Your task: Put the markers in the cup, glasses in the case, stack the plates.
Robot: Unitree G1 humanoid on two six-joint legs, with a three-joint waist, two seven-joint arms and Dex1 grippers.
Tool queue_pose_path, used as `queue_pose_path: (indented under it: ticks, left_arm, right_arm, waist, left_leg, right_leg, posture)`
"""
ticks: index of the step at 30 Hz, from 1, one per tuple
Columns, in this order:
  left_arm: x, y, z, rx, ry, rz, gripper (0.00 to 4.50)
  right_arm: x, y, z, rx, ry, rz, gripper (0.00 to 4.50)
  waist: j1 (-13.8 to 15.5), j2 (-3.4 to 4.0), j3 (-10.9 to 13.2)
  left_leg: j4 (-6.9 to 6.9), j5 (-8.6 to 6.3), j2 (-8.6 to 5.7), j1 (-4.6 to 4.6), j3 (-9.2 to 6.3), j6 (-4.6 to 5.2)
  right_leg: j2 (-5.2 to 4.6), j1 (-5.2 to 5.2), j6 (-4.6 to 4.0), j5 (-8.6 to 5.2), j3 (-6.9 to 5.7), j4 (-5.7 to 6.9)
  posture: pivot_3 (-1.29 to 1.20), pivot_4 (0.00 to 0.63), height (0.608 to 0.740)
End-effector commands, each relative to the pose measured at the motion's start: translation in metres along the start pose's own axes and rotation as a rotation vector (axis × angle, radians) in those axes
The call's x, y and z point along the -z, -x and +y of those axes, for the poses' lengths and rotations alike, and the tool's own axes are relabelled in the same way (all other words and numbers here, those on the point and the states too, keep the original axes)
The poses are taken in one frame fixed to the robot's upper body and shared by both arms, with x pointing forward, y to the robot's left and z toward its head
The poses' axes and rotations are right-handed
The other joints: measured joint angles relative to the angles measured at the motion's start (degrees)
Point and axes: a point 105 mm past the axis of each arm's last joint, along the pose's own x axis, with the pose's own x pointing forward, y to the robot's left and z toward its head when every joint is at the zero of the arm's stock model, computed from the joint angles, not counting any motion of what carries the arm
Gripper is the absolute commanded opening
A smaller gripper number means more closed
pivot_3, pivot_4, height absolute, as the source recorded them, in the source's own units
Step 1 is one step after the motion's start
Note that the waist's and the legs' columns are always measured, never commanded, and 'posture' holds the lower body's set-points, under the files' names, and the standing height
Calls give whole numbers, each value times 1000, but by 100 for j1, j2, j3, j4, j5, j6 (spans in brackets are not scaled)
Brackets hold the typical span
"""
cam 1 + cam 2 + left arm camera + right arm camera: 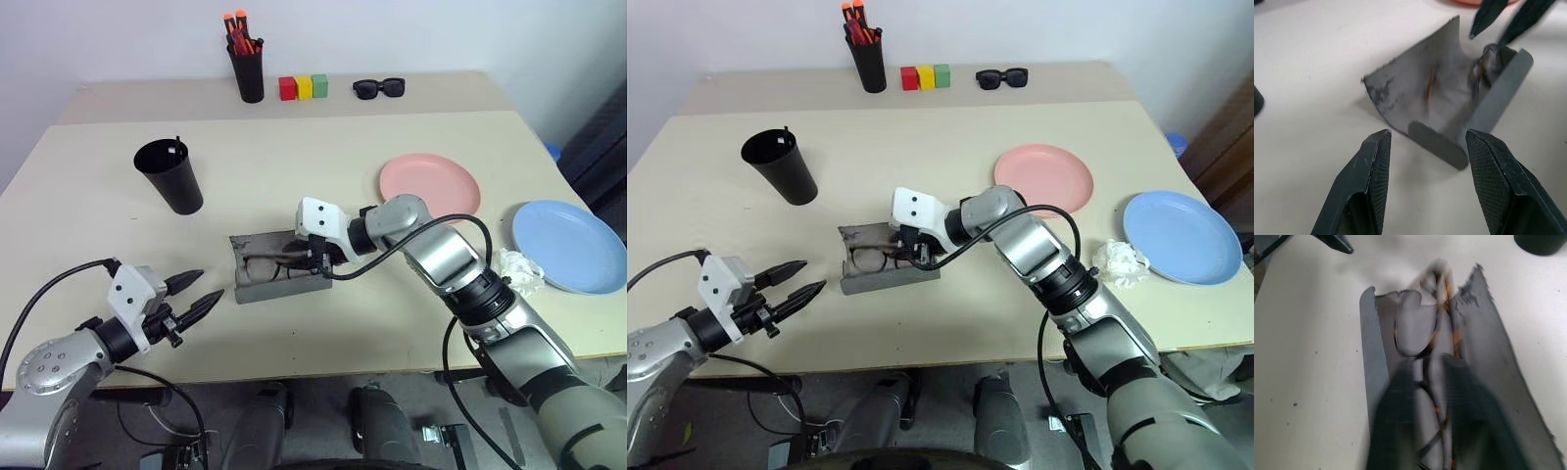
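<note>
Case: grey, felt-like, rectangular, lying open near the middle of the pale tabletop; lid flap raised with a frayed edge.
Glasses: thin dark wire frame with clear lenses, lying inside the case along its length.
Right claw: at the right end of the case, over the glasses; fingers apart a little in the right wrist view, straddling the frame; whether touching the frame, cannot tell.
Left claw: just left of the case, near the front tabletop edge; fingers spread, empty, tips pointing toward the case.
Cup: black, tapered, smooth plastic, wider at the rim; upright behind and left of the case; a slim dark tip poking above its rim, the rest of the contents hidden.
Pink plate: round, shallow, matte; right of and behind the case.
Blue plate: round, shallow, like size; farther right of the case, apart from the pink plate, near the right tabletop edge.
Pen holder: narrow black cylinder far behind the case, holding bunched orange-capped red markers.
Blocks: red, yellow, green cubes in a row, far behind the case.
Sunglasses: thick black frame, dark lenses, far behind the case.
Crumpled white wad: right of the case, touching the blue plate's near rim.
</note>
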Motion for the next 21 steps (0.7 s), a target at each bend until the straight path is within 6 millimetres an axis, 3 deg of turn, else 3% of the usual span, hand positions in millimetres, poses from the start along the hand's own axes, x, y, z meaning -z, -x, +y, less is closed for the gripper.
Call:
queue_pose_path:
  ticks: [1,6,9,12,17,21]
  left_arm:
    - [-7,-2,4,-13,-17,-22,2450]
    - [-22,-14,20,-74,57,-109,2450]
    - [-35,-32,33,-115,110,-158,1692]
    - [-43,-62,39,-122,117,-149,145]
    - [-52,-99,45,-118,166,-114,55]
    - [-56,-130,40,-53,208,-41,55]
  right_arm:
    - [-16,5,-7,54,58,-67,2846]
    - [-33,18,-16,166,139,-190,2846]
    - [-31,27,-17,232,133,-248,2904]
    - [-11,40,-13,312,103,-255,2904]
    - [19,62,-8,445,64,-195,2904]
    - [39,86,8,517,34,-150,2904]
  waist:
    - [-1,0,0]
    - [24,0,0]
    - [40,-2,-1]
    - [79,-6,-3]
    - [2,-7,-3]
    - [31,-9,0]
  left_leg:
    - [0,0,0,0,1,0]
    - [1,1,-3,0,-1,-1]
    - [3,3,-5,1,-4,-1]
    - [8,5,-10,5,-9,-3]
    - [14,6,-18,8,-5,-2]
    - [11,7,-12,9,-5,-3]
  right_leg:
    - [0,0,0,0,0,0]
    - [2,2,11,6,0,0]
    - [2,5,23,13,0,3]
    - [6,17,26,14,-4,4]
    - [6,22,36,20,-2,4]
    - [17,20,36,19,-5,13]
  posture:
    - [0,150,740]
    - [0,150,740]
    - [0,150,740]
    - [0,150,740]
    - [0,150,740]
    - [0,150,740]
